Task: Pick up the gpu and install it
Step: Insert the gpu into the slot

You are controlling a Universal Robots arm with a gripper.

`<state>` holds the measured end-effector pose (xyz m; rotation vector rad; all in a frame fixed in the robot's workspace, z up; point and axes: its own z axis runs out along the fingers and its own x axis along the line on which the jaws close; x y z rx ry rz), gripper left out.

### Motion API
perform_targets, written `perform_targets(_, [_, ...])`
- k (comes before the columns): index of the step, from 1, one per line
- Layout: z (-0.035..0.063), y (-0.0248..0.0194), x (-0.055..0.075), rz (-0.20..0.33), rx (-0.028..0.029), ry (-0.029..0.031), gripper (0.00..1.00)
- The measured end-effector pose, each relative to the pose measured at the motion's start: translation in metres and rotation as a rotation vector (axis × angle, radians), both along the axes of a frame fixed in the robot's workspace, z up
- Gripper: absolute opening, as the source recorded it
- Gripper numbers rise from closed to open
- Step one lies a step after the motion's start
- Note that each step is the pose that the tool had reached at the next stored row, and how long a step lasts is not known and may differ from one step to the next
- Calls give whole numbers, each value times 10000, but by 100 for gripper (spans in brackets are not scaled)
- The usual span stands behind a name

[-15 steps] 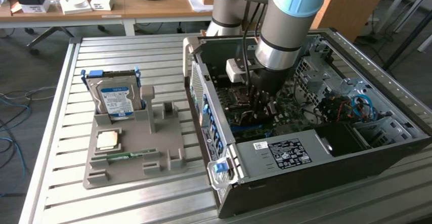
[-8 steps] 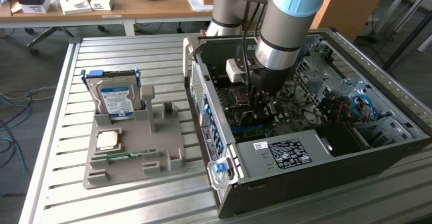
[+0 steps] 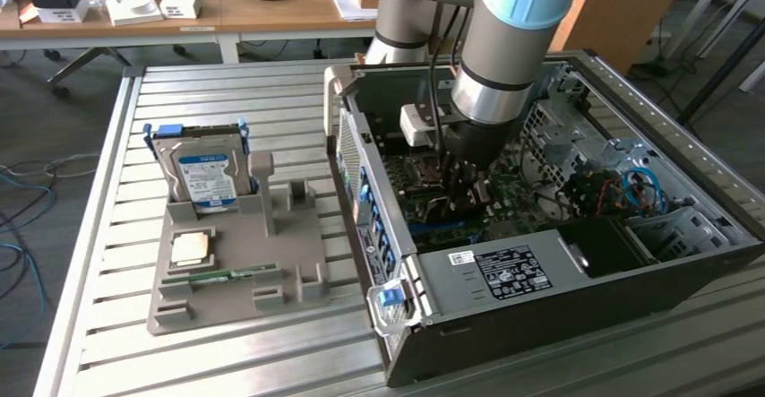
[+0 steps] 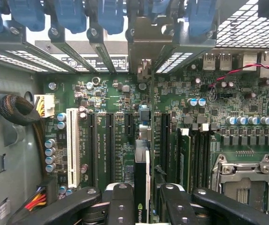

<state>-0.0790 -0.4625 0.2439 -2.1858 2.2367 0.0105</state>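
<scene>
Deep inside the open computer case point(image 3: 358, 173) on the slatted table point(image 3: 120, 343): the arm point(image 3: 508, 47), its grey last link pitched steeply down from the far side, wrist sunk below the case rim, gripper point(image 3: 461, 182) low over the motherboard point(image 4: 120, 140). Between the black fingers point(image 4: 120, 206), clamped partway closed from both sides – the gpu point(image 4: 142, 168), upright and edge-on, green logo just visible at the gripped end. Lined up along the row of long black expansion slots, to one side of the white slot point(image 4: 72, 145), far end aimed at the rear brackets; seated or merely hovering, impossible to tell. Well apart on the exterior view's left – a grey holder tray point(image 3: 293, 276), with the hard drive point(image 3: 206, 177) standing at its far end and a memory stick point(image 3: 221, 277) lying nearer.
</scene>
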Motion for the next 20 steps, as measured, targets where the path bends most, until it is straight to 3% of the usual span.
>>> perform_targets(3, [0,0,0,0,-25,0,26])
perform_targets(20, [31,0,0,-16,-40,2,26])
